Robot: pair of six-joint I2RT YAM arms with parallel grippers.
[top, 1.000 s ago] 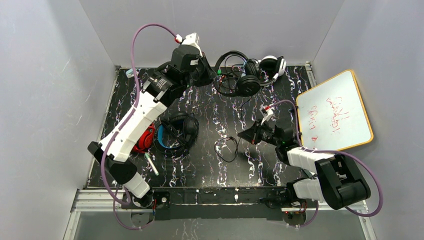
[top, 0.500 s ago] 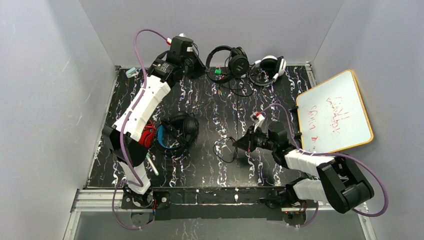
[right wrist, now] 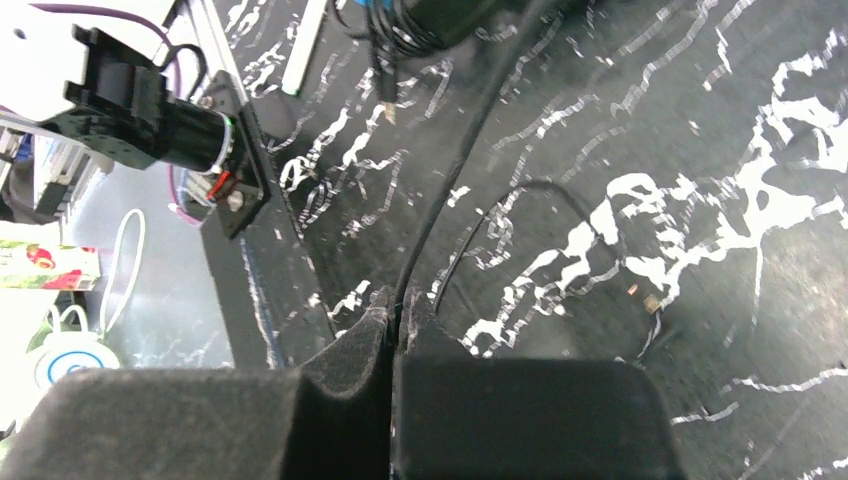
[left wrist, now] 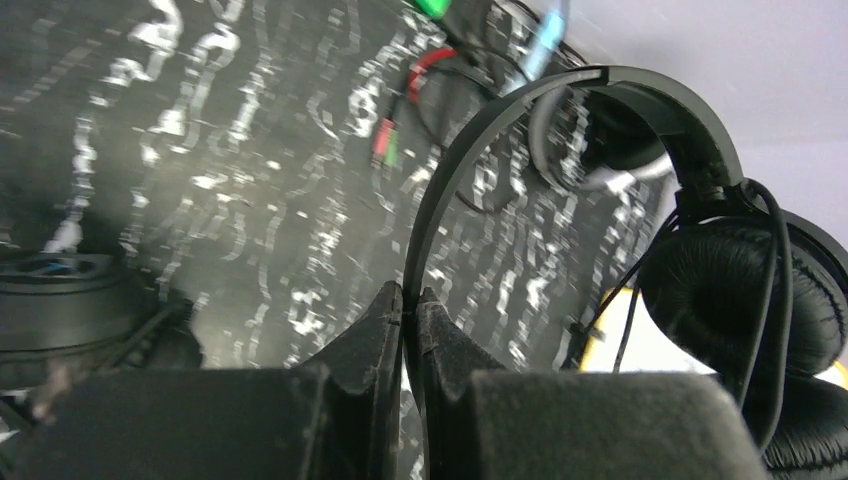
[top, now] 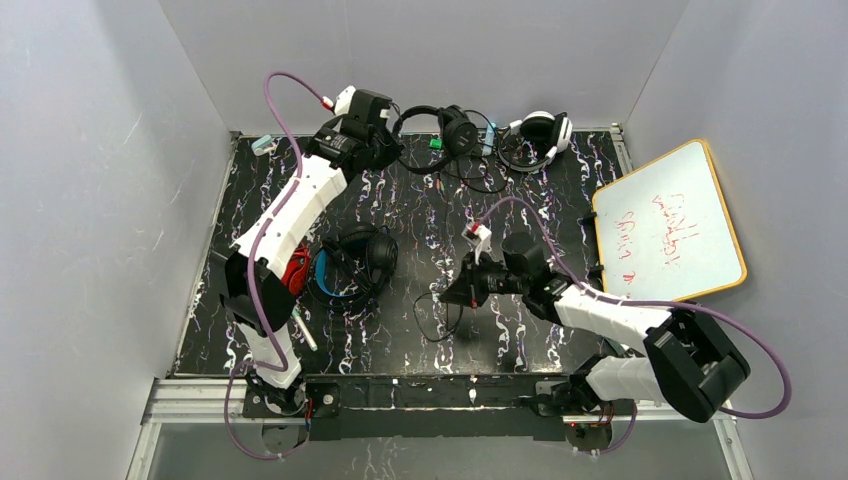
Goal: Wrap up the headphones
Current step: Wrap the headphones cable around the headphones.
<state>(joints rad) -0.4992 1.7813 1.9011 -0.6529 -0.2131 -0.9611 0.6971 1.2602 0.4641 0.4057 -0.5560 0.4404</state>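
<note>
Holding tension gently seems key: left end effector (left wrist: 410, 297) clamps the headband (left wrist: 520, 95) of the black headphones (top: 455, 128), well left of the whiteboard (top: 665, 225); right end effector (right wrist: 395, 302) pinches the thin cable (right wrist: 450, 190), nearer it.

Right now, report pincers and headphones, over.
Left pincer shut on headband of black headphones, far edge. Right pincer shut on thin black cable, mid-table. Blue-banded pair beside left arm, untouched.

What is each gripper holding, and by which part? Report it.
Left gripper pinches the all-black headphones by the headband; right gripper pinches a thin black cable.
</note>
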